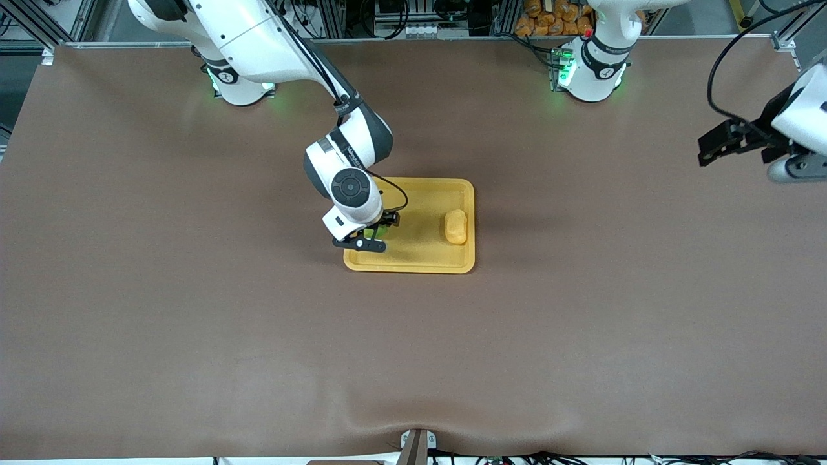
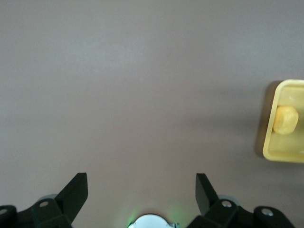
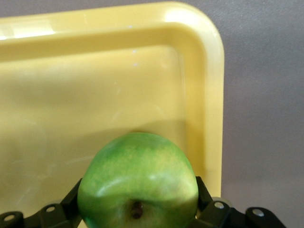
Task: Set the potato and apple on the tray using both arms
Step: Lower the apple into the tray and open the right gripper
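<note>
The yellow tray [image 1: 413, 263] lies mid-table. The potato [image 1: 455, 226] rests in it at the end toward the left arm, and it also shows in the left wrist view as the potato [image 2: 286, 119] in the tray [image 2: 285, 156]. My right gripper [image 1: 373, 234] is low over the tray's other end, shut on the green apple [image 1: 371, 231]. In the right wrist view the apple [image 3: 137, 183] sits stem-up between the fingers [image 3: 203, 192], close to the tray's corner [image 3: 209, 95]. My left gripper [image 1: 709, 150] waits open and empty, high over bare table at the left arm's end, its gap [image 2: 141, 186] holding nothing.
A brown cloth [image 1: 194, 323] covers the whole table. Both arm bases [image 1: 591, 71] stand along its edge farthest from the front camera. A small mount [image 1: 417, 445] sits at the edge nearest the front camera.
</note>
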`<state>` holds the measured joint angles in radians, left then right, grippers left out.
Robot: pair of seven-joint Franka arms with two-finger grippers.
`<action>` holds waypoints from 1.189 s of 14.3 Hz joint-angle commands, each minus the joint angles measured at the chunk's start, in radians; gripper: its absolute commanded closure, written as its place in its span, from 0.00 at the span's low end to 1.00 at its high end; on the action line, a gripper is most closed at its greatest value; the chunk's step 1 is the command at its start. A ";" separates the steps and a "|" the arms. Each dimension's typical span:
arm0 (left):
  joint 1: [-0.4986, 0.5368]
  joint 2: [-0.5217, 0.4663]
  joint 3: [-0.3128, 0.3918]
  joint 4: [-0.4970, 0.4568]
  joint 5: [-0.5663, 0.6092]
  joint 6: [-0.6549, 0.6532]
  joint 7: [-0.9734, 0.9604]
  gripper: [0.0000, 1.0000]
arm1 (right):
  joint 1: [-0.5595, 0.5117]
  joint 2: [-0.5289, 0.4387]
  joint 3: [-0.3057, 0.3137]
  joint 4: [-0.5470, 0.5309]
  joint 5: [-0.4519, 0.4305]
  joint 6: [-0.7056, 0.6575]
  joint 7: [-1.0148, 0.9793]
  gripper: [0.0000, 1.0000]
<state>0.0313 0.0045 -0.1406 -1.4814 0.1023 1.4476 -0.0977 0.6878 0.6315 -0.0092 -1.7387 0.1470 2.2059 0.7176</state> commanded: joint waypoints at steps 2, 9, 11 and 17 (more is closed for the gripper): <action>-0.042 -0.107 0.050 -0.086 -0.021 -0.001 0.021 0.00 | -0.007 0.001 -0.002 0.010 0.005 -0.014 0.000 0.49; -0.036 -0.123 0.010 -0.082 -0.027 -0.039 -0.011 0.00 | -0.020 -0.035 -0.003 0.039 0.009 -0.070 0.005 0.00; -0.030 -0.124 0.018 -0.079 -0.047 -0.045 -0.010 0.00 | -0.027 -0.044 -0.005 0.073 0.011 -0.125 0.005 0.00; -0.027 -0.117 0.022 -0.076 -0.053 -0.055 -0.010 0.00 | -0.082 -0.076 -0.005 0.258 0.014 -0.325 0.002 0.00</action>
<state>0.0006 -0.0963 -0.1238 -1.5468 0.0732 1.4034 -0.1020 0.6363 0.5726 -0.0243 -1.5328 0.1473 1.9325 0.7179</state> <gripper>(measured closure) 0.000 0.000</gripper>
